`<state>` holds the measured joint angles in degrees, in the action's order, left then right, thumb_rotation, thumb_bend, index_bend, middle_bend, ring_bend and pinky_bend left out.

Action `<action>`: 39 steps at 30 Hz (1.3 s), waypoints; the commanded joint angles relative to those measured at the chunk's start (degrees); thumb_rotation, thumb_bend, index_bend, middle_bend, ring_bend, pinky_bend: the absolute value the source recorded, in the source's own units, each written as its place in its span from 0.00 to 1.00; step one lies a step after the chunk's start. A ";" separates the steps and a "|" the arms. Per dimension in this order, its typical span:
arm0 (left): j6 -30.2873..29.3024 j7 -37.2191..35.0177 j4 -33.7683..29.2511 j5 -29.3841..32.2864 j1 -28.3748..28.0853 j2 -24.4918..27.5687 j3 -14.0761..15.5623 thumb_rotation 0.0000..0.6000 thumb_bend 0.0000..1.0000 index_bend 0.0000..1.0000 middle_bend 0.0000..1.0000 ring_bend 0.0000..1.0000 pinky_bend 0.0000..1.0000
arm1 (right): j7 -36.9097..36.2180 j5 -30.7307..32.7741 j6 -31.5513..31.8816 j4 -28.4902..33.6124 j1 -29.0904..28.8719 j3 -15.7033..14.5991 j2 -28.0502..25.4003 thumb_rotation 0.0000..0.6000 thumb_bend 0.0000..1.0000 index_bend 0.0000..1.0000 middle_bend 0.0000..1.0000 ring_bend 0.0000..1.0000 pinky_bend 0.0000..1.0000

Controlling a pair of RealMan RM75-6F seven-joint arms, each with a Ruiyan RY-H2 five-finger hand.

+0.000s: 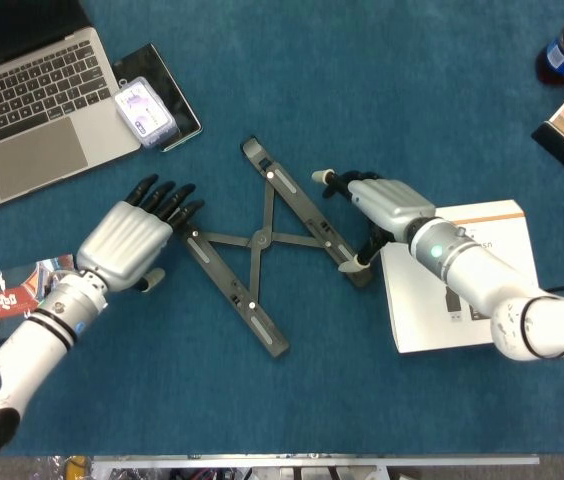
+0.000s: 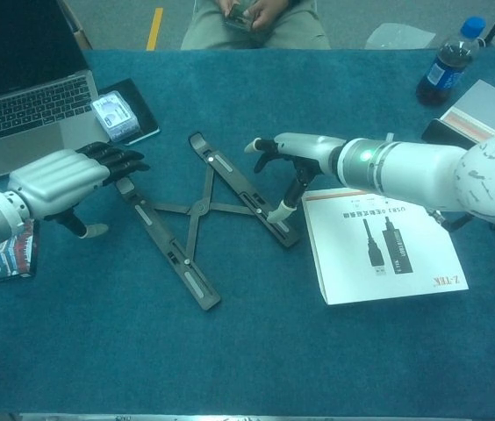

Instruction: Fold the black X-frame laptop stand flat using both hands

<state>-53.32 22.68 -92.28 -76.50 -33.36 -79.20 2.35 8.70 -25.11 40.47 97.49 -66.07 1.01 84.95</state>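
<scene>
Blue cloth-covered table (image 1: 412, 120). Silver laptop (image 1: 22, 90), far-left corner. White printed box (image 1: 462, 300), toward the right edge. Black X-frame laptop stand (image 1: 262, 240), mid-table, spread open, lying flat. Left hand (image 1: 127, 240), fingers extended and released, tips near the stand's left bar. Right hand (image 1: 377, 205), fingers spread, empty, thumb tip at the stand's right bar.

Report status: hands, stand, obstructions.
Left hand open beside stand, right hand open at its far rail. Black X-frame laptop stand spread open on table. White box close under right arm.
</scene>
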 commanded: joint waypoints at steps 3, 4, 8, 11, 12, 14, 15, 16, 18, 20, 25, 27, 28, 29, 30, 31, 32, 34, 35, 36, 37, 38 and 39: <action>0.75 0.16 0.44 1.10 -0.34 -1.36 -0.36 1.00 0.26 0.00 0.00 0.00 0.00 | 0.57 0.26 -0.09 -0.10 0.11 0.14 0.31 1.00 0.00 0.00 0.19 0.00 0.00; 0.90 0.08 0.59 1.41 -0.40 -1.77 -0.47 1.00 0.26 0.00 0.00 0.00 0.00 | 0.77 0.25 -0.04 -0.12 0.14 0.15 0.41 1.00 0.00 0.00 0.19 0.00 0.00; 1.26 0.14 1.00 2.09 -0.65 -2.80 -0.75 1.00 0.26 0.00 0.00 0.00 0.00 | 1.41 0.39 0.17 -0.14 0.23 0.08 0.60 1.00 0.00 0.00 0.19 0.00 0.00; 1.53 0.33 1.07 2.51 -0.94 -3.41 -0.97 1.00 0.26 0.00 0.00 0.00 0.00 | 1.65 0.55 0.27 -0.27 0.41 0.16 0.87 1.00 0.00 0.00 0.19 0.00 0.00; 1.59 0.40 1.06 2.64 -1.02 -3.56 -1.05 1.00 0.26 0.00 0.00 0.00 0.00 | 1.72 0.56 0.21 -0.35 0.44 0.18 1.00 1.00 0.00 0.00 0.19 0.00 0.00; 1.71 0.54 0.99 2.94 -1.19 -3.87 -1.18 1.00 0.26 0.00 0.00 0.00 0.00 | 1.87 0.48 0.05 -0.53 0.53 0.23 1.40 1.00 0.00 0.00 0.19 0.00 0.00; 1.78 0.61 0.94 3.08 -1.26 -3.97 -1.21 1.00 0.26 0.00 0.00 0.00 0.00 | 1.95 0.50 -0.07 -0.59 0.54 0.22 1.56 1.00 0.00 0.00 0.19 0.00 0.00; 1.88 0.75 0.91 3.28 -1.34 -4.07 -1.22 1.00 0.26 0.00 0.00 0.00 0.00 | 2.12 0.46 -0.15 -0.70 0.54 0.19 1.79 1.00 0.00 0.00 0.19 0.00 0.00; 1.98 0.99 0.90 3.58 -1.43 -4.22 -1.20 1.00 0.26 0.00 0.00 0.00 0.00 | 2.44 0.34 -0.11 -0.79 0.55 0.12 2.12 1.00 0.00 0.00 0.19 0.00 0.00; 2.04 1.23 0.96 3.90 -1.49 -4.39 -1.17 1.00 0.26 0.00 0.00 0.00 0.00 | 2.66 0.34 -0.06 -0.75 0.58 0.15 2.34 1.00 0.00 0.00 0.19 0.00 0.00; 2.07 1.58 0.90 4.67 -1.56 -4.80 -1.10 1.00 0.26 0.00 0.00 0.00 0.00 | 3.22 0.29 0.31 -0.49 0.70 0.22 2.43 1.00 0.00 0.00 0.19 0.00 0.00; 2.07 1.78 0.82 4.85 -1.62 -4.96 -1.08 1.00 0.26 0.00 0.00 0.00 0.00 | 3.39 0.34 0.41 -0.40 0.74 0.25 2.43 1.00 0.00 0.00 0.19 0.00 0.00; 2.11 1.89 0.80 5.05 -1.66 -5.12 -1.07 1.00 0.26 0.00 0.00 0.00 0.00 | 3.48 0.36 0.46 -0.32 0.77 0.28 2.44 1.00 0.00 0.00 0.19 0.00 0.00; 2.18 1.95 0.78 5.27 -1.70 -5.27 -1.10 1.00 0.26 0.00 0.00 0.00 0.00 | 3.57 0.38 0.46 -0.27 0.78 0.28 2.45 1.00 0.00 0.00 0.19 0.00 0.00; 2.28 1.98 0.80 5.49 -1.75 -5.45 -1.13 1.00 0.26 0.00 0.00 0.00 0.00 | 3.66 0.41 0.48 -0.23 0.79 0.26 2.47 1.00 0.00 0.00 0.19 0.00 0.00; 2.39 2.01 0.83 5.71 -1.80 -5.63 -1.14 1.00 0.26 0.00 0.00 0.00 0.00 | 3.75 0.42 0.53 -0.19 0.82 0.24 2.51 1.00 0.00 0.00 0.19 0.00 0.00; 2.51 2.08 0.93 5.94 -1.87 -5.87 -1.12 1.00 0.26 0.00 0.00 0.00 0.00 | 3.81 0.44 0.57 -0.13 0.89 0.23 2.57 1.00 0.00 0.00 0.19 0.00 0.00; 2.65 2.26 1.24 6.29 -1.98 -6.31 -1.11 1.00 0.26 0.00 0.00 0.00 0.00 | 4.00 0.44 0.68 -0.03 0.97 0.17 2.65 1.00 0.00 0.00 0.19 0.00 0.00; 2.70 2.26 1.36 6.46 -2.02 -6.50 -1.14 1.00 0.26 0.00 0.00 0.00 0.00 | 4.10 0.41 0.77 -0.02 1.02 0.14 2.70 1.00 0.00 0.00 0.19 0.00 0.00; 2.74 2.22 1.49 6.62 -2.05 -6.69 -1.17 1.00 0.26 0.00 0.00 0.00 0.00 | 4.18 0.40 0.81 0.01 1.05 0.13 2.73 1.00 0.00 0.00 0.19 0.00 0.00; 2.77 2.15 1.66 6.79 -2.09 -6.92 -1.22 1.00 0.26 0.00 0.00 0.00 0.00 | 4.23 0.39 0.85 0.06 1.11 0.14 2.74 1.00 0.00 0.00 0.19 0.00 0.00; 2.79 2.12 1.81 6.92 -2.13 -7.09 -1.26 1.00 0.26 0.00 0.00 0.00 0.00 | 4.28 0.38 0.89 0.07 1.15 0.17 2.75 1.00 0.00 0.00 0.19 0.00 0.00; 2.82 2.09 1.93 7.03 -2.17 -7.24 -1.29 1.00 0.26 0.00 0.00 0.00 0.00 | 4.33 0.38 0.93 0.09 1.18 0.19 2.76 1.00 0.00 0.00 0.19 0.00 0.00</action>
<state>-50.53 24.80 -90.39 -69.52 -35.50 -86.39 1.10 13.04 -24.73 41.40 97.58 -64.88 1.20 87.71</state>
